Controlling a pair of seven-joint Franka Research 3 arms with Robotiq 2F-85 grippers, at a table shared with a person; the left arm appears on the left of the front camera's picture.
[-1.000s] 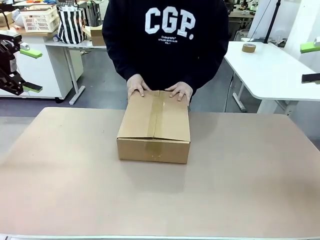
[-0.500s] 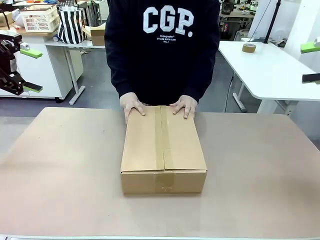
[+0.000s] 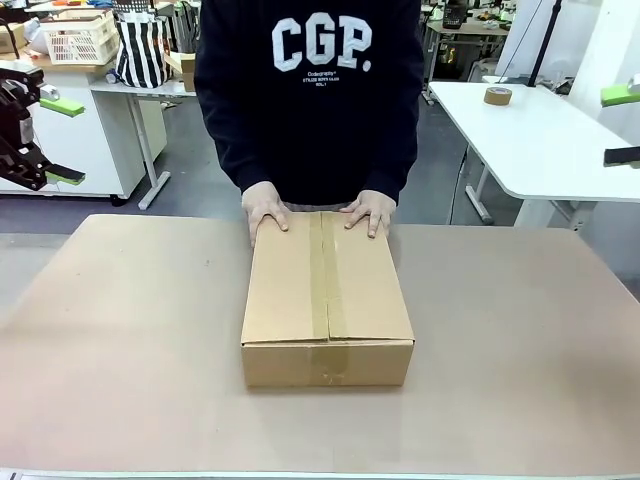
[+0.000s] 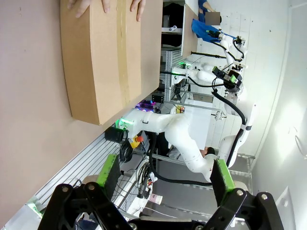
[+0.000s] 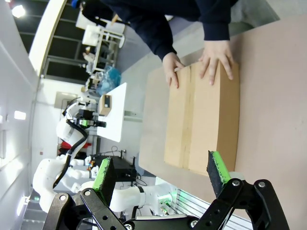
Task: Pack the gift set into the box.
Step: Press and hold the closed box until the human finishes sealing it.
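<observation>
Table carried box at mid-table, flaps shut, tape strip down seam. Person's hands lay flat on its far edge.

Step judged: box being presented. Best to wait until hands lift, then approach from near edge and deal with seam first. Whether gift set lay inside could not be told.

Left tool and right tool were both spread apart and empty, raised off table's sides. Box lay between them, well apart from each.
</observation>
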